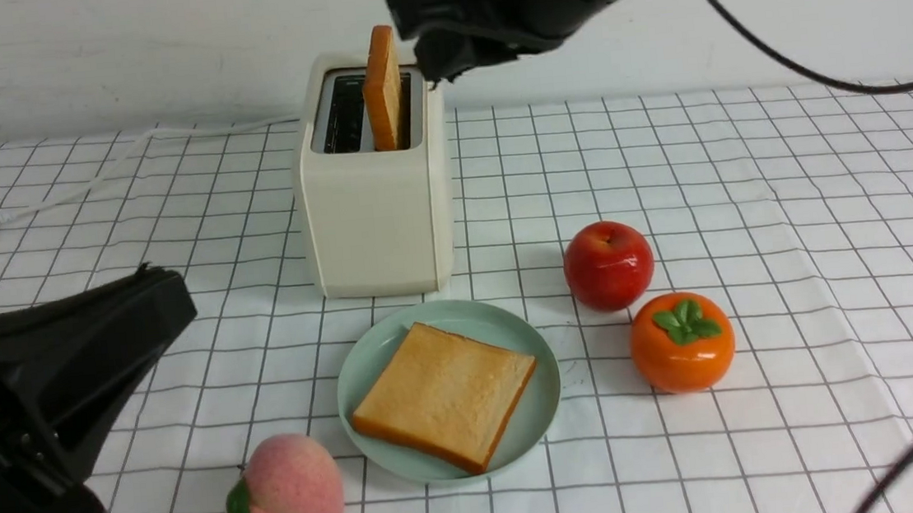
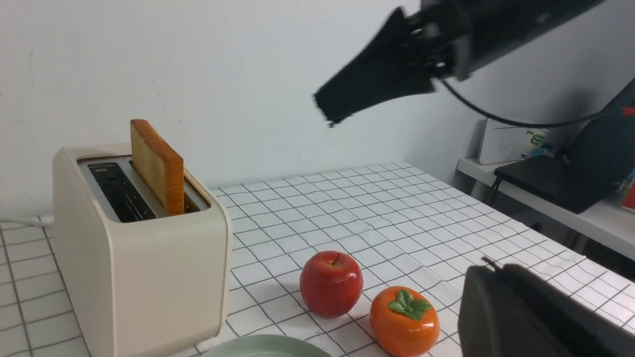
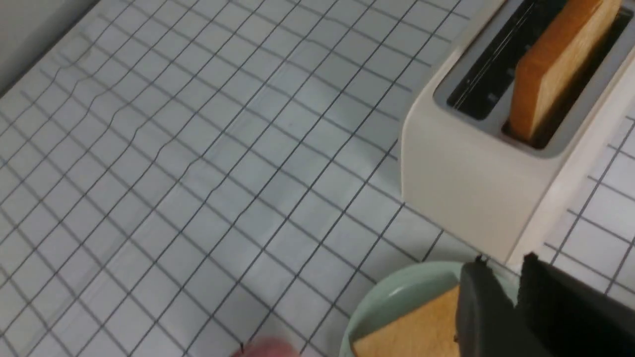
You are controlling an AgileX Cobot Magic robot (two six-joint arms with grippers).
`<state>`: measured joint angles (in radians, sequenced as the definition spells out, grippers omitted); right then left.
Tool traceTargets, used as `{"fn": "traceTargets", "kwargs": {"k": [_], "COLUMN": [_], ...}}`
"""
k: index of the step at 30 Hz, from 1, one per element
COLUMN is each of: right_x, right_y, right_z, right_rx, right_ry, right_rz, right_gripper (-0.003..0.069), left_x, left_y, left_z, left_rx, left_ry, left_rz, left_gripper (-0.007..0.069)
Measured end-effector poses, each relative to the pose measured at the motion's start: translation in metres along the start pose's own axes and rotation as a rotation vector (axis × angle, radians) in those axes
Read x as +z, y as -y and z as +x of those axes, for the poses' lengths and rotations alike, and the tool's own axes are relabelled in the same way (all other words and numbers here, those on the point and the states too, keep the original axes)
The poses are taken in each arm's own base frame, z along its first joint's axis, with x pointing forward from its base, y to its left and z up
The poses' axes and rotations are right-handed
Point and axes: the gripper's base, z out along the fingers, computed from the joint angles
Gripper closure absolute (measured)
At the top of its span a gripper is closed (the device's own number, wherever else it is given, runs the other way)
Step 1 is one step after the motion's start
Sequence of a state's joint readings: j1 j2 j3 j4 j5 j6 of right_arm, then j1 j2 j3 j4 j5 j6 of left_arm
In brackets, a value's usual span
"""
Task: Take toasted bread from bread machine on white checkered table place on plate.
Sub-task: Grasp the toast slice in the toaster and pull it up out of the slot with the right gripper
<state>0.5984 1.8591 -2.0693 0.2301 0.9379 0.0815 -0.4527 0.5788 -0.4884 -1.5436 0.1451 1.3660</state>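
Note:
The bread machine stands at the back middle of the white checkered table. One slice of toasted bread stands upright in its right slot; the left slot is empty. The other slice lies flat on the plate in front of it. My right gripper hovers above the toaster's right rear corner, jaws a little apart and empty, just right of the upright slice. My left gripper is high at the front left, shut and empty. The right wrist view shows the slotted slice and the plate.
A red apple and an orange persimmon sit right of the plate. A pink peach sits at its front left. The toaster's white cord runs off to the back left. A wall stands close behind.

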Motion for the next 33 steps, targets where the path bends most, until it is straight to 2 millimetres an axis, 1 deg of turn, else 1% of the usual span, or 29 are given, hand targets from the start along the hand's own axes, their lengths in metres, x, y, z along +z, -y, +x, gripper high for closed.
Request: {"fn": "traceTargets", "kwargs": {"k": [1, 2, 3, 4, 5, 6, 7, 9, 10, 11, 12, 15, 19, 23, 29, 31, 32, 33], "right_x": [0.002, 0.024, 0.029, 0.042, 0.044, 0.056, 0.071, 0.087, 0.096, 0.097, 0.106, 0.122, 0.134, 0.145, 0.162, 0.169, 0.169, 0.171], "right_y": [0.0, 0.005, 0.007, 0.01, 0.011, 0.014, 0.017, 0.022, 0.024, 0.025, 0.028, 0.035, 0.041, 0.046, 0.055, 0.061, 0.062, 0.063], "right_z": [-0.001, -0.003, -0.006, -0.008, -0.008, -0.008, -0.011, -0.013, -0.013, -0.013, -0.013, -0.01, -0.008, -0.006, 0.0, 0.004, 0.004, 0.005], "right_rx": [0.003, 0.024, 0.023, 0.022, 0.021, 0.023, 0.017, 0.005, 0.004, 0.002, 0.001, 0.019, 0.029, 0.028, 0.014, -0.005, -0.007, -0.007], "right_ry": [0.002, -0.001, 0.008, 0.019, 0.021, 0.031, 0.066, 0.115, 0.132, 0.137, 0.159, 0.197, 0.234, 0.275, 0.284, 0.284, 0.284, 0.285], "right_rz": [0.001, 0.017, 0.025, 0.037, 0.038, 0.044, 0.05, 0.06, 0.064, 0.067, 0.078, 0.101, 0.127, 0.149, 0.179, 0.2, 0.202, 0.207], "right_gripper": [0.0503, 0.0453, 0.0426, 0.0382, 0.0375, 0.0347, 0.0293, 0.0235, 0.0219, 0.0212, 0.0196, 0.0183, 0.0186, 0.0193, 0.0195, 0.022, 0.0227, 0.0253], "left_x": [0.0, -0.001, -0.002, -0.003, -0.003, -0.004, -0.005, -0.006, -0.006, -0.006, -0.007, -0.009, -0.011, -0.011, -0.01, -0.01, -0.01, -0.01], "left_y": [0.0, 0.001, 0.002, 0.002, 0.002, 0.003, 0.003, -0.001, -0.004, -0.004, -0.009, -0.021, -0.027, -0.027, -0.024, -0.024, -0.024, -0.024], "left_z": [0.0, 0.0, -0.001, -0.001, -0.001, -0.001, -0.002, -0.003, -0.004, -0.004, -0.005, -0.008, -0.008, -0.008, -0.008, -0.008, -0.008, -0.008], "left_rx": [0.001, 0.01, 0.014, 0.016, 0.016, 0.018, 0.02, 0.032, 0.038, 0.038, 0.039, 0.018, -0.015, 0.009, 0.031, 0.032, 0.032, 0.032], "left_ry": [0.001, 0.003, 0.004, 0.009, 0.01, 0.012, 0.017, 0.03, 0.037, 0.037, 0.049, 0.078, 0.092, 0.086, 0.078, 0.078, 0.078, 0.077], "left_rz": [0.001, 0.012, 0.016, 0.02, 0.021, 0.022, 0.019, -0.025, -0.058, -0.058, -0.113, -0.245, -0.317, -0.313, -0.284, -0.28, -0.28, -0.279], "left_gripper": [0.0638, 0.0638, 0.0638, 0.0638, 0.0638, 0.0638, 0.0638, 0.0638, 0.0638, 0.0638, 0.0638, 0.0638, 0.0638, 0.0638, 0.0638, 0.0638, 0.0638, 0.0638]}}
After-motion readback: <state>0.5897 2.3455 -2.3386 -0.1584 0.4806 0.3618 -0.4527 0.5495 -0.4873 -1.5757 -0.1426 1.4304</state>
